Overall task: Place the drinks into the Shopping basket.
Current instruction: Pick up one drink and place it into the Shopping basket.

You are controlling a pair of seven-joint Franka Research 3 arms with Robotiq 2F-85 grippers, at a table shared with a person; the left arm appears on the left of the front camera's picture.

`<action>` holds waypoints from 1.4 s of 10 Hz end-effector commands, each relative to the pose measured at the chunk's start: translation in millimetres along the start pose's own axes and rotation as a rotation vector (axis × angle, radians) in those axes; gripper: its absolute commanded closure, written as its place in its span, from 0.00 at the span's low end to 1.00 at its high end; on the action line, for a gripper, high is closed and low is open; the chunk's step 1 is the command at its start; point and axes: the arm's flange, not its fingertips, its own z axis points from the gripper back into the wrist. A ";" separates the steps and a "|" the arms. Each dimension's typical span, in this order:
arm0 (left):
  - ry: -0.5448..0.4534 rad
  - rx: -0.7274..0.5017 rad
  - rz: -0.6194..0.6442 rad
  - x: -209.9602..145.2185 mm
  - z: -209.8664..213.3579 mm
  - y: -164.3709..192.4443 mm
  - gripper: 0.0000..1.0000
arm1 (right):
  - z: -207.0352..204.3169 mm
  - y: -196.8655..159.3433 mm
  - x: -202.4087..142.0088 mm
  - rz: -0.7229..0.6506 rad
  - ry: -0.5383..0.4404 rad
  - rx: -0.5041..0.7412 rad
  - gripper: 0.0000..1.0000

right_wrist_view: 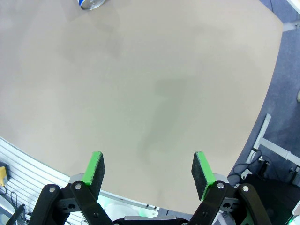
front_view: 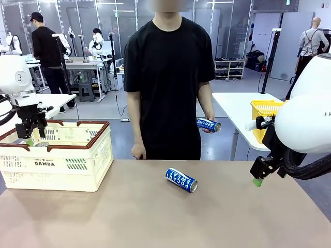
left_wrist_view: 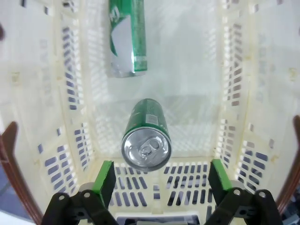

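The cream Shopping basket (front_view: 67,165) with a brown rim stands at the table's left. My left gripper (front_view: 29,135) hangs over it, open. In the left wrist view the open left gripper (left_wrist_view: 161,176) looks down at a green can (left_wrist_view: 146,136) standing upright on the basket's floor, free of the pads. A second green can (left_wrist_view: 127,37) lies farther in. A blue can (front_view: 181,180) lies on its side mid-table. The person holds another blue can (front_view: 208,125) in one hand. My right gripper (front_view: 258,178) hovers open at the table's right edge, holding nothing (right_wrist_view: 149,169).
The person stands at the far side of the table, behind its middle. A bright yellow mesh basket (front_view: 266,111) sits on another white table at the back right. The blue can's end (right_wrist_view: 91,3) shows at the top of the right wrist view, across bare tabletop (right_wrist_view: 154,84).
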 end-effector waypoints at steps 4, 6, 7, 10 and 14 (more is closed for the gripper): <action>0.023 0.038 -0.002 26.6 63.5 -54.8 0.00 | -0.3 -0.2 -0.4 0.005 0.002 0.007 0.07; -0.075 0.054 -0.121 45.2 80.7 -95.3 0.00 | -0.3 -0.2 -0.4 0.005 0.002 0.007 0.07; -0.099 0.043 -0.169 53.7 84.8 -121.9 0.00 | -0.3 -0.2 -0.4 0.005 0.002 0.007 0.07; -0.130 0.027 -0.236 62.8 82.6 -198.6 0.00 | -0.3 -0.2 -0.4 0.005 0.002 0.007 0.07; -0.092 -0.060 -0.310 73.3 43.7 -238.0 0.00 | -0.3 -0.2 -0.4 0.005 0.002 0.007 0.07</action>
